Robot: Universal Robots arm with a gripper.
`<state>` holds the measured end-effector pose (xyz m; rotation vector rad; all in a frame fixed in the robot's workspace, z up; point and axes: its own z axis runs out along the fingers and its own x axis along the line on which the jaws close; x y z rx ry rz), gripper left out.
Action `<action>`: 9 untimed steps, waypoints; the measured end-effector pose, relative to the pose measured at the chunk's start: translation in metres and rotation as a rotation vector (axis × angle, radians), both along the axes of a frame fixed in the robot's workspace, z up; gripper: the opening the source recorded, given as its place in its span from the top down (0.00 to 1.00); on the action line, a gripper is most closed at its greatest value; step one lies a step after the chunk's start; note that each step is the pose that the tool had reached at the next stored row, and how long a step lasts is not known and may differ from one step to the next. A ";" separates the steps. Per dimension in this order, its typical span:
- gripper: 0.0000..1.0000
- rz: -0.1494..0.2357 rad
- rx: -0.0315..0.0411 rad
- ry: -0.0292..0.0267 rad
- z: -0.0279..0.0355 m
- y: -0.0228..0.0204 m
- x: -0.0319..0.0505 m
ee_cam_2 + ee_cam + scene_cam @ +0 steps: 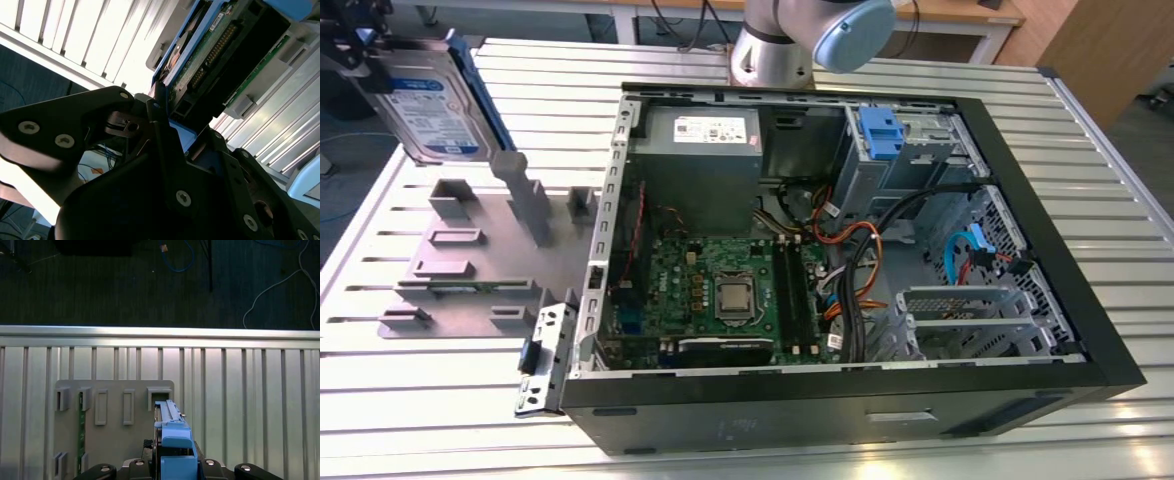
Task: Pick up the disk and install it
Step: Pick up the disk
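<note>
Above the grey fixture plate (487,262), the gripper (371,60) is clamping the disk (434,105), which is hanging lengthwise beneath it. The open computer case (1067,300) is lying toward the exterior view's right.

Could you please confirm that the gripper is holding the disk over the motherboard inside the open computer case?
Not quite. The gripper does hold the disk, but not over the motherboard inside the open computer case. The exterior view shows the disk over the grey fixture plate, outside the case on the exterior view's left.
</note>
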<state>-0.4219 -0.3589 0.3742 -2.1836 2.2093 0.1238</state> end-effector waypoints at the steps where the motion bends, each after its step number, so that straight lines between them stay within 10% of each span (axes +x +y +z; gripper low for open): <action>1: 0.63 0.000 0.0000 0.0000 0.0004 0.0000 0.0000; 9: 0.63 0.000 0.0000 0.0001 0.0039 0.0000 0.0000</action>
